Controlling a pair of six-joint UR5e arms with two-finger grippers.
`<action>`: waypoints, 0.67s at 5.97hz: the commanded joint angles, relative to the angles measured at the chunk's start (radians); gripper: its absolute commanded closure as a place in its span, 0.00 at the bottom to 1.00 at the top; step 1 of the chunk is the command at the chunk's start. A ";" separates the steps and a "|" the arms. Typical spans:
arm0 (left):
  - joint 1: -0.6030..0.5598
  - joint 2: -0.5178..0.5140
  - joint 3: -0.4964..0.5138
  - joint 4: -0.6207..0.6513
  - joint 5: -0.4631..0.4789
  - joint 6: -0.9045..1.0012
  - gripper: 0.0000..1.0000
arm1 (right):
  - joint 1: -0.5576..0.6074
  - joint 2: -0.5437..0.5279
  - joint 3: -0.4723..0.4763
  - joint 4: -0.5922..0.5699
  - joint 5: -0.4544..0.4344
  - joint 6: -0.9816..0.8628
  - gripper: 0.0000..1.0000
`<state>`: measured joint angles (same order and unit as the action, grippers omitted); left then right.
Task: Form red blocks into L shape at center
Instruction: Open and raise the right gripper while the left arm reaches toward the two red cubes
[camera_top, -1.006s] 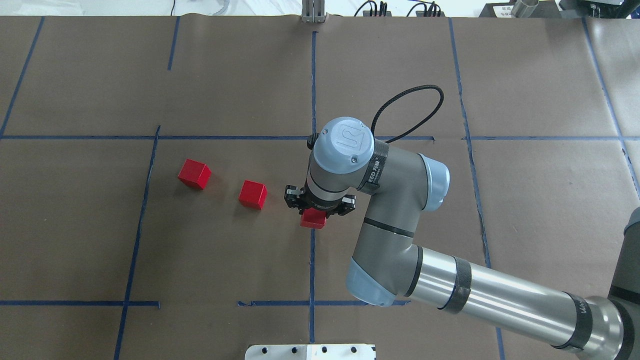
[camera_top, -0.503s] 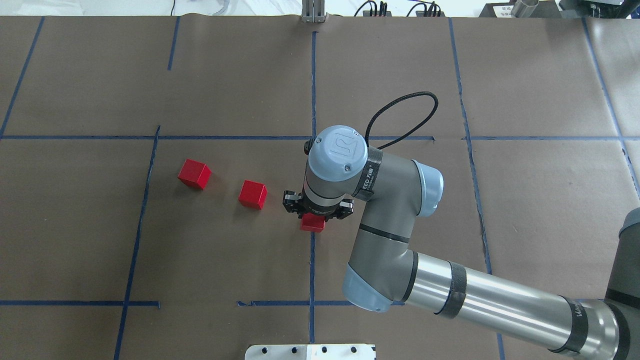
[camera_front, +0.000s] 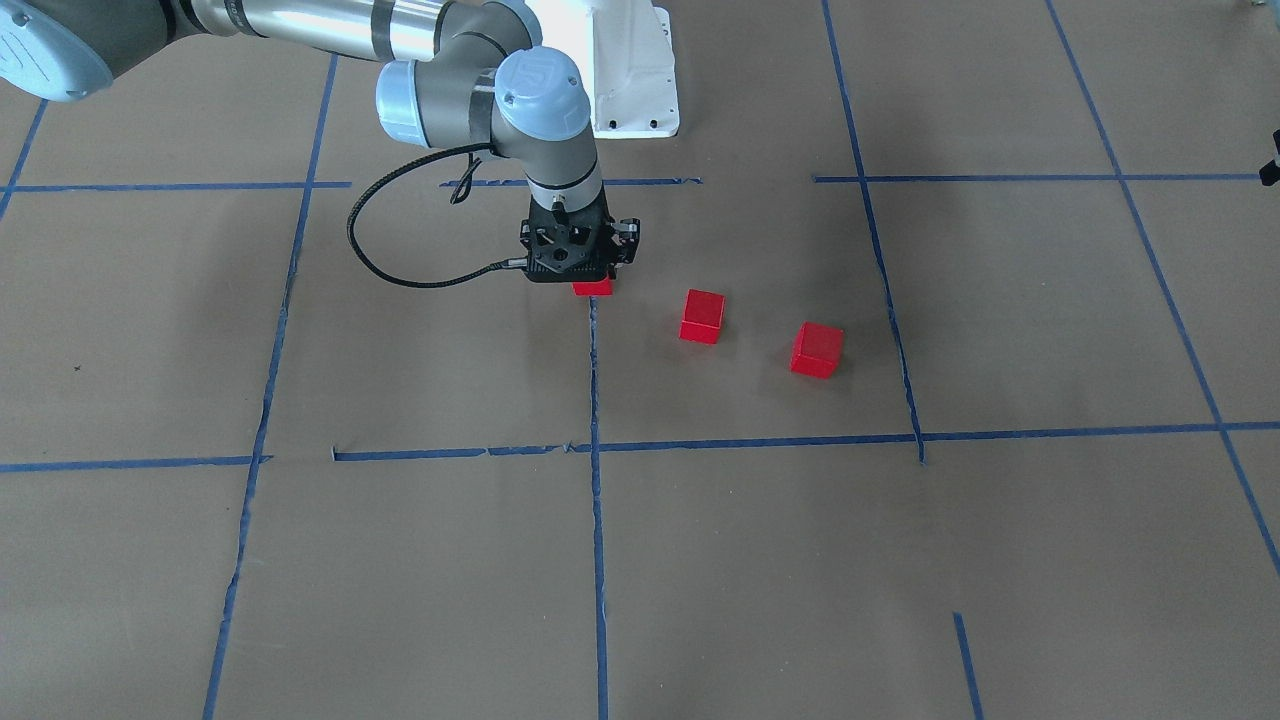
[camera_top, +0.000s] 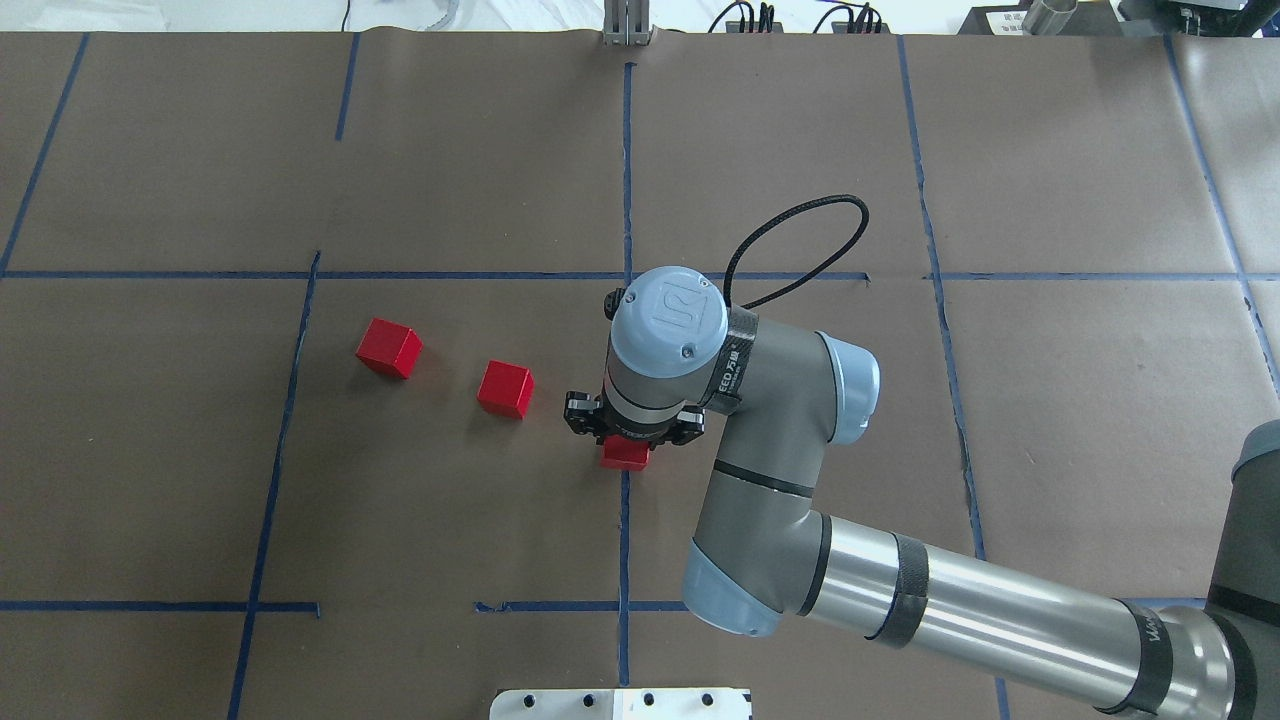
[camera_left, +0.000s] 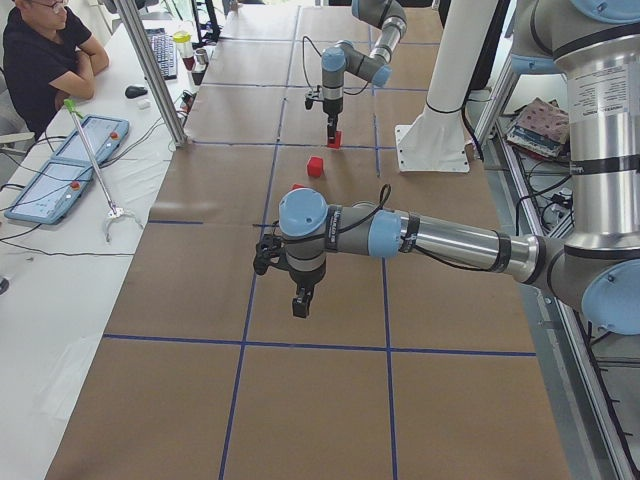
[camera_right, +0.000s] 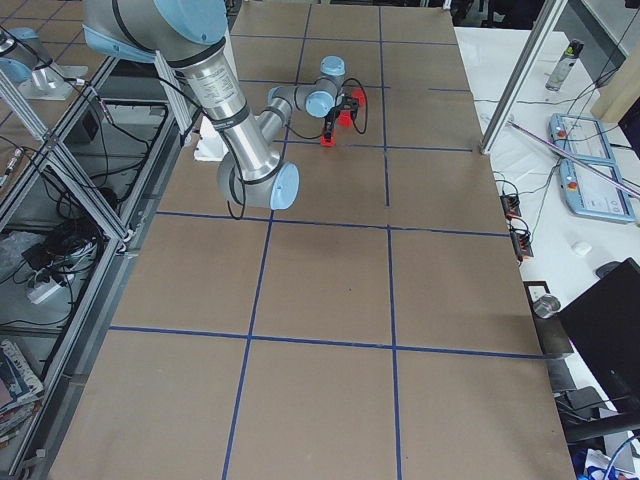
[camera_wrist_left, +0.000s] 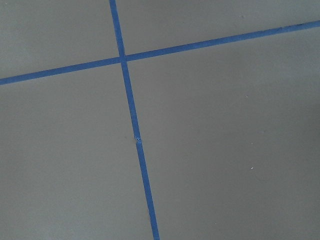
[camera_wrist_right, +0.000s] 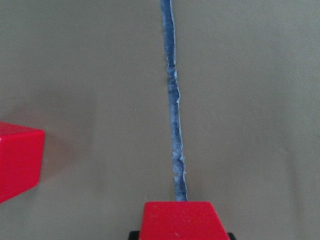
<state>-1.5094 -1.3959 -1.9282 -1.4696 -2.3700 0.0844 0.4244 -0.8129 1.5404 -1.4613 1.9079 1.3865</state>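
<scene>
Three red blocks lie in the center square (camera_top: 450, 500). My right gripper (camera_top: 627, 447) points straight down and is shut on one red block (camera_top: 625, 457), right over the vertical blue tape line (camera_top: 624, 530). The right wrist view shows that block (camera_wrist_right: 181, 220) at the bottom edge over the tape line (camera_wrist_right: 175, 125). A second block (camera_top: 505, 389) sits just to its left, and a third (camera_top: 389, 347) lies further left. My left gripper (camera_left: 300, 305) hangs over bare paper away from the blocks; I cannot tell whether it is open or shut.
A black cable (camera_top: 800, 240) loops off the right wrist. The white robot base plate (camera_top: 620, 703) sits at the near table edge. A person (camera_left: 45, 50) sits at a side table with tablets beyond the table's far edge.
The right arm has come down and drawn slightly toward the robot, carrying the red block lower over the blue line. The other two blocks have not moved.
</scene>
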 joint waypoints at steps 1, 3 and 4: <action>0.000 0.000 0.000 0.000 0.000 0.000 0.00 | -0.007 -0.002 -0.002 -0.002 -0.012 -0.003 0.22; 0.000 -0.003 -0.003 0.000 0.000 0.000 0.00 | -0.013 0.006 0.000 -0.002 -0.026 -0.012 0.00; 0.000 -0.012 -0.005 -0.002 0.000 -0.002 0.00 | -0.009 0.005 0.019 -0.004 -0.023 -0.014 0.00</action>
<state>-1.5094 -1.4013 -1.9311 -1.4700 -2.3700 0.0839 0.4133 -0.8090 1.5458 -1.4639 1.8843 1.3749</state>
